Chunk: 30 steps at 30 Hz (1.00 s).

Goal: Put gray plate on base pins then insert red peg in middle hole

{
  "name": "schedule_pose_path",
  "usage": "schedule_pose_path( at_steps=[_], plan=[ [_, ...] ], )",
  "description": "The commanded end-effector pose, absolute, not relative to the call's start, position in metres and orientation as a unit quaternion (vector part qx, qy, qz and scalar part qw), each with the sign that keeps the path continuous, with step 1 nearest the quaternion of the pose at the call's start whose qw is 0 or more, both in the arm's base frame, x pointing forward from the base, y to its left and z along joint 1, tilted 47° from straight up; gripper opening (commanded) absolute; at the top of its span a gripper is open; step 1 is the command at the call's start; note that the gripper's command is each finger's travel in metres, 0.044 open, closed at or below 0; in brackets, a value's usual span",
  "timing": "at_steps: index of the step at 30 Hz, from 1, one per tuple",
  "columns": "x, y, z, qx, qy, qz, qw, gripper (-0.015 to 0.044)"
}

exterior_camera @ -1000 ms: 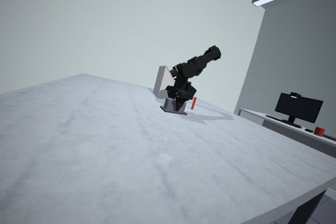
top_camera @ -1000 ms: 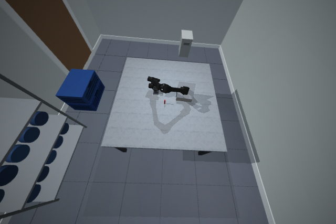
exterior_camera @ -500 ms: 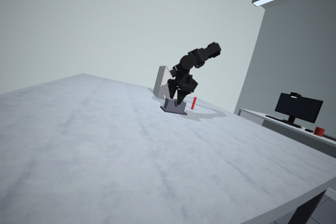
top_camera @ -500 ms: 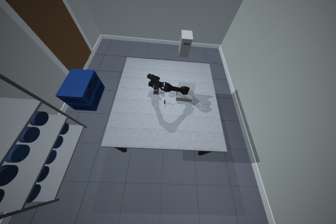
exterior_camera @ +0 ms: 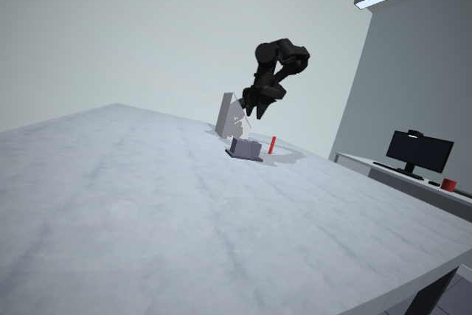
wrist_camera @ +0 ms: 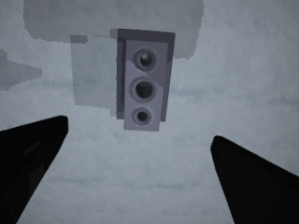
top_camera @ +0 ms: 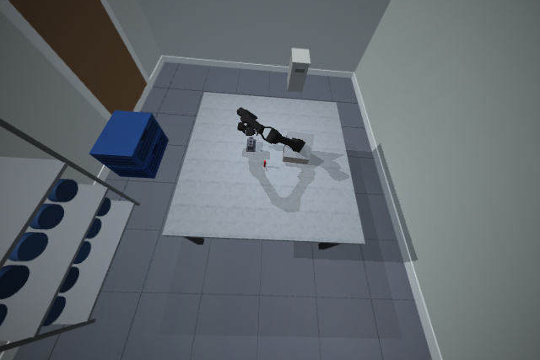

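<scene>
The gray plate [top_camera: 251, 142] [exterior_camera: 245, 148] [wrist_camera: 129, 102] lies flat on the darker base [exterior_camera: 243, 158] [wrist_camera: 147, 35], with no gap seen between them. Its three holes face up in the wrist view; a light spot shows inside the top one, and the middle hole is empty. The red peg [top_camera: 264, 163] [exterior_camera: 272, 145] stands upright on the table, apart from the plate, and is outside the wrist view. My gripper [top_camera: 245, 129] [exterior_camera: 254, 116] [wrist_camera: 142, 133] is open and empty, pointing down above the plate and base, clear of both.
A pale block [top_camera: 295, 159] [exterior_camera: 225, 116] stands on the table [top_camera: 218, 207] [exterior_camera: 152, 227] near the arm's foot. Blue stacked crates [top_camera: 126, 142] stand off the table's left side. A monitor desk is in the right background of the exterior view.
</scene>
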State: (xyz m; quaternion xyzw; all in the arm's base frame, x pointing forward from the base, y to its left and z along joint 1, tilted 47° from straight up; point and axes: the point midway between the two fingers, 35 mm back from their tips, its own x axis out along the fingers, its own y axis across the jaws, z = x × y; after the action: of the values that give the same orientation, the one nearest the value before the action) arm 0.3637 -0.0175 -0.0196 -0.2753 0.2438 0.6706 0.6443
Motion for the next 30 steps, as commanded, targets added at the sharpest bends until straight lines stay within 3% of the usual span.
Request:
schedule_pose_path(
  at_steps=[1,13,30],
  plan=[
    [0.356,-0.004,0.003,-0.203,0.318,0.641,0.669,0.044],
    [0.306,0.048,0.066,0.151,0.594,0.399,0.682,0.044],
    [0.254,0.082,0.096,0.404,0.702,0.141,0.569,0.044]
  ],
)
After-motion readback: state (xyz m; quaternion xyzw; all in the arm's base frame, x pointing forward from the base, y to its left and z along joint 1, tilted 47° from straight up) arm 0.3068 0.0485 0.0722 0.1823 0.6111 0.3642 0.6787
